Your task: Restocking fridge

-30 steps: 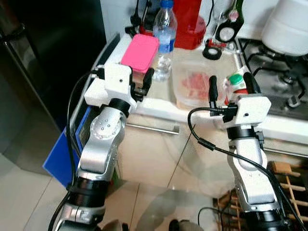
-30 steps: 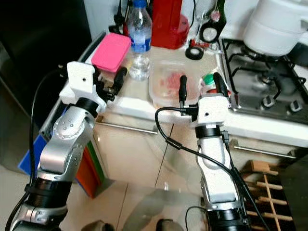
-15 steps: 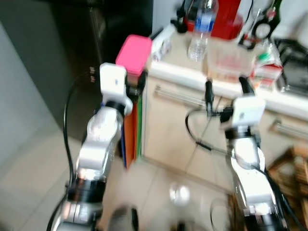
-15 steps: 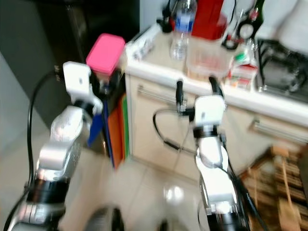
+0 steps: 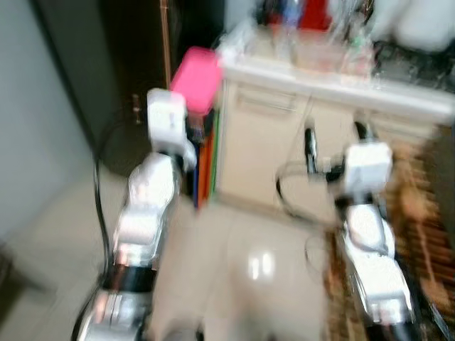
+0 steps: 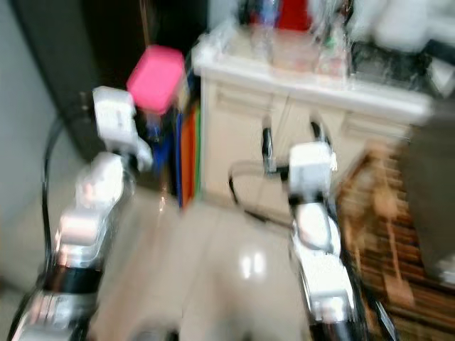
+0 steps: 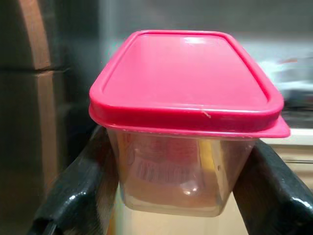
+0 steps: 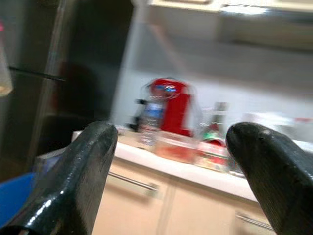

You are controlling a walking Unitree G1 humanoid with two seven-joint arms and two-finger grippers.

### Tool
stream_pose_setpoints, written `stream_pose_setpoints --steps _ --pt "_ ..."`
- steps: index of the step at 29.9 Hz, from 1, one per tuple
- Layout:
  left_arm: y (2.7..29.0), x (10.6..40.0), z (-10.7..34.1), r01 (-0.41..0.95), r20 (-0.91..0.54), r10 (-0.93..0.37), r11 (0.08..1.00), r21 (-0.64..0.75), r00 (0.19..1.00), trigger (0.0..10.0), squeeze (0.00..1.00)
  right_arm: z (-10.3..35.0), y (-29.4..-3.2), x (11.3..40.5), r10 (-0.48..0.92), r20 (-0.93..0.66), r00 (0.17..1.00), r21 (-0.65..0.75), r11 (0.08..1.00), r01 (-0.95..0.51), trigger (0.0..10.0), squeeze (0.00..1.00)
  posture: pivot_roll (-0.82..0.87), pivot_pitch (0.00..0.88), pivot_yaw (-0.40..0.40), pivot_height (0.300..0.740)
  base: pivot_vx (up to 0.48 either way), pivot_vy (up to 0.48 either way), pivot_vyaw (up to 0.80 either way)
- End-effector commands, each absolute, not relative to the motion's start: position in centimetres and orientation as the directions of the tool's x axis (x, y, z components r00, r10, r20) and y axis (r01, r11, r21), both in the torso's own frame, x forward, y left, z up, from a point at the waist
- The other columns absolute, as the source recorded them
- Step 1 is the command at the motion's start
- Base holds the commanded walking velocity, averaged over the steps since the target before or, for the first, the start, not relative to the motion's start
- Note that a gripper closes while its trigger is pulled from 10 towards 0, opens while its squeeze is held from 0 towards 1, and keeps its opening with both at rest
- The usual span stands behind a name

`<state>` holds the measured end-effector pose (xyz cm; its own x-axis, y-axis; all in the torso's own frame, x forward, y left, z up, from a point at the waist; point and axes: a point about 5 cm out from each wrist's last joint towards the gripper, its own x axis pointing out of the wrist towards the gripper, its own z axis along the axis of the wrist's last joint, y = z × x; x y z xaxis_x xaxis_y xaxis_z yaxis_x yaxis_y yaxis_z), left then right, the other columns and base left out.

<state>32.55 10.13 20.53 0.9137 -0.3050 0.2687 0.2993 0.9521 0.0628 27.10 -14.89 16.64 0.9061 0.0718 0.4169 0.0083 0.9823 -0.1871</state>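
A clear food container with a pink lid [image 7: 186,73] is held up in the air, with my left gripper [image 7: 178,142] shut on its clear sides. In the head views the pink-lidded container [image 5: 195,79] hangs in front of the dark fridge [image 5: 131,50], beside the corner of the white counter [image 5: 334,71]. My right gripper [image 5: 333,131] is raised in front of the cream cabinets, open, with nothing between its fingers [image 8: 73,181]. The head views are blurred by motion.
On the counter stand a red appliance [image 8: 171,105], a water bottle [image 8: 151,120] and a clear container [image 8: 173,144]. Blue, orange and green boards [image 5: 205,163] lean between fridge and cabinet. A wooden rack [image 6: 377,213] sits on the floor at the right.
The view has pulled back from the counter and swung toward the fridge. The pink-lidded container has left the counter, carried in my left gripper. The right gripper stays open.
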Motion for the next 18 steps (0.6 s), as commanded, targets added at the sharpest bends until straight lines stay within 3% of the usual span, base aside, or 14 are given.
stream_pose_setpoints --steps 1,8,14,18 --pt "9.9 32.6 20.7 0.313 0.278 -0.32 0.947 0.07 0.906 10.0 0.0 16.9 -14.9 27.3 0.078 0.417 0.906 -0.201 0.98 0.008 10.0 0.0 -0.06 0.0 -0.023 0.74 0.0 0.0 0.0" --pt "9.8 32.6 20.4 0.313 0.283 -0.317 0.948 0.059 0.905 10.0 0.0 16.6 -14.9 27.3 0.086 0.409 0.908 -0.215 0.977 0.004 10.0 0.0 -0.07 0.0 -0.023 0.74 0.0 0.0 -0.6" --pt "9.6 32.5 20.1 0.326 0.264 -0.347 0.938 0.12 0.9 10.0 0.0 16.4 -14.9 27.1 0.094 0.407 0.909 -0.227 0.974 0.001 10.0 0.0 -0.07 0.0 -0.026 0.74 0.0 0.0 0.0" --pt "9.3 32.3 19.6 0.304 0.257 -0.312 0.95 0.073 0.915 10.0 0.0 16.4 -15.1 27.2 0.094 0.402 0.911 -0.231 0.973 0.002 10.0 0.0 -0.08 0.0 -0.024 0.74 0.0 -0.452 0.0"
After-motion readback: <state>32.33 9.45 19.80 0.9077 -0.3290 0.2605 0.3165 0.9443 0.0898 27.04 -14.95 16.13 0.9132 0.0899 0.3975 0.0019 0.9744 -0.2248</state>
